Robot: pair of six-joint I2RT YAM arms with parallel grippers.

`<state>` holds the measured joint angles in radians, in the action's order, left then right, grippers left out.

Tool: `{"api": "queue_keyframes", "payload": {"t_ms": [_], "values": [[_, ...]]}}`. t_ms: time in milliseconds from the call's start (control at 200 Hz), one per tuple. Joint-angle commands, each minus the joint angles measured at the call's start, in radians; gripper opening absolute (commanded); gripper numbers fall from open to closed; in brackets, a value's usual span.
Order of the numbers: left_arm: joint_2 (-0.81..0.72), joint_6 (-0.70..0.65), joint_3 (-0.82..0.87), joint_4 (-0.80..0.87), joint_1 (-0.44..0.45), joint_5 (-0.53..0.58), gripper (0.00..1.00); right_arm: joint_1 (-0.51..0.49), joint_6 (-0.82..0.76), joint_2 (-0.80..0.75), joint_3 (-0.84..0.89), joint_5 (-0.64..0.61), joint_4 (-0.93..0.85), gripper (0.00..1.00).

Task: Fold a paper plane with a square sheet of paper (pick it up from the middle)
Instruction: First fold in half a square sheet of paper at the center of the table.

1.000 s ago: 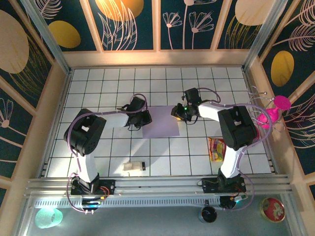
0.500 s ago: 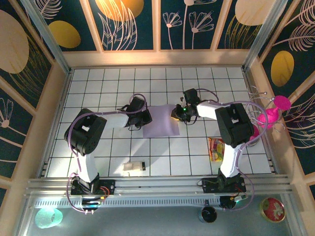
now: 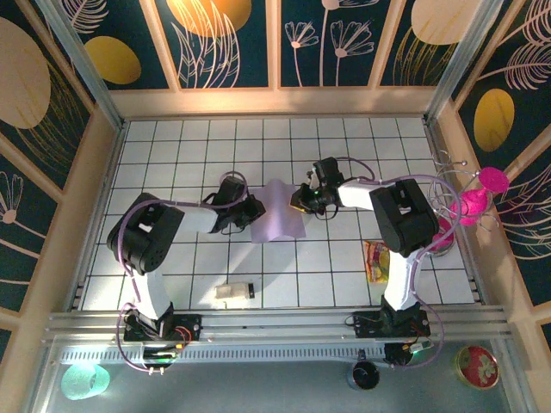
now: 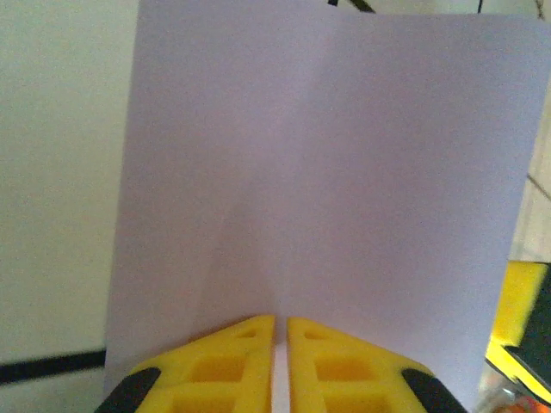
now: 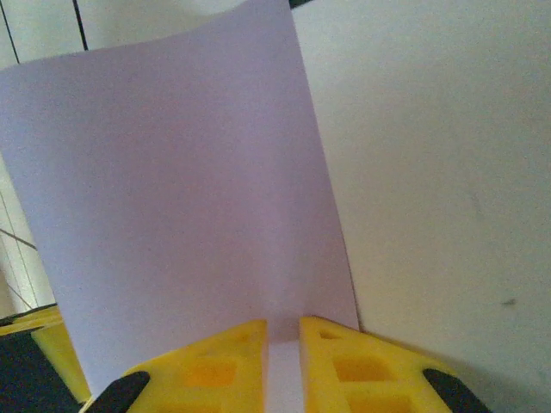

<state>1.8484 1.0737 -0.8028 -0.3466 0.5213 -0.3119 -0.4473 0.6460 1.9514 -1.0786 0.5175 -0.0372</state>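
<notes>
Together, left gripper [image 4: 281, 325] and right gripper [image 5: 282, 327] pinch paper [image 3: 277, 217].

I am standing at a robot lab cell, not a home or a shop. A left arm [image 3: 146, 241] and a right arm [image 3: 400, 219] are bolted to an aluminium rail [image 3: 275, 320] at the near edge of a table [image 3: 172, 146] tiled in a white grid. Walls [image 3: 228, 43] box the table in, their wood-framed panels printed with dark blue and gold plants like a staged backdrop. A tin [image 3: 478, 366] and a green roll [image 3: 84, 380] lie outside the rail.
</notes>
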Motion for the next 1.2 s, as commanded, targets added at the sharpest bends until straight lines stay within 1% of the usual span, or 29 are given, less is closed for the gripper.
{"api": "queue_keyframes", "payload": {"t_ms": [0, 135, 260, 290, 325, 380, 491, 591, 791, 936, 956, 1036, 1121, 1196], "values": [[-0.026, 0.137, 0.074, -0.173, -0.025, -0.1, 0.17, -0.019, 0.03, 0.028, -0.006, 0.018, 0.02, 0.18], [-0.05, 0.13, 0.078, -0.152, -0.029, -0.099, 0.27, -0.026, 0.047, 0.038, -0.01, 0.033, 0.042, 0.18], [-0.061, 0.169, 0.128, -0.235, -0.039, -0.109, 0.41, -0.033, 0.062, 0.046, -0.017, 0.041, 0.06, 0.18], [-0.062, 0.184, 0.143, -0.262, -0.041, -0.113, 0.45, -0.033, 0.065, 0.049, -0.017, 0.042, 0.063, 0.18], [-0.059, 0.2, 0.157, -0.292, -0.042, -0.119, 0.52, -0.034, 0.067, 0.051, -0.018, 0.041, 0.065, 0.18], [-0.058, 0.207, 0.169, -0.317, -0.043, -0.124, 0.59, -0.038, 0.069, 0.054, -0.02, 0.041, 0.067, 0.18], [-0.06, 0.175, 0.157, -0.278, -0.043, -0.117, 0.69, -0.046, 0.073, 0.059, -0.02, 0.045, 0.073, 0.17], [-0.064, 0.128, 0.133, -0.209, -0.043, -0.104, 0.74, -0.056, 0.082, 0.065, -0.023, 0.059, 0.088, 0.17], [-0.06, 0.058, 0.076, -0.061, -0.044, -0.077, 0.74, -0.089, 0.106, 0.084, -0.044, 0.088, 0.116, 0.17], [-0.052, 0.047, 0.062, -0.035, -0.043, -0.078, 0.71, -0.094, 0.119, 0.098, -0.057, 0.103, 0.13, 0.17], [-0.051, 0.045, 0.059, -0.03, -0.044, -0.078, 0.7, -0.112, 0.121, 0.098, -0.058, 0.106, 0.132, 0.17], [-0.041, 0.034, 0.046, -0.002, -0.044, -0.076, 0.69, -0.117, 0.124, 0.102, -0.06, 0.113, 0.137, 0.17], [-0.038, 0.026, 0.036, 0.015, -0.043, -0.072, 0.65, -0.117, 0.121, 0.097, -0.061, 0.115, 0.137, 0.17], [-0.04, 0.017, 0.028, 0.03, -0.043, -0.069, 0.59, -0.113, 0.116, 0.084, -0.06, 0.113, 0.135, 0.17]]}}
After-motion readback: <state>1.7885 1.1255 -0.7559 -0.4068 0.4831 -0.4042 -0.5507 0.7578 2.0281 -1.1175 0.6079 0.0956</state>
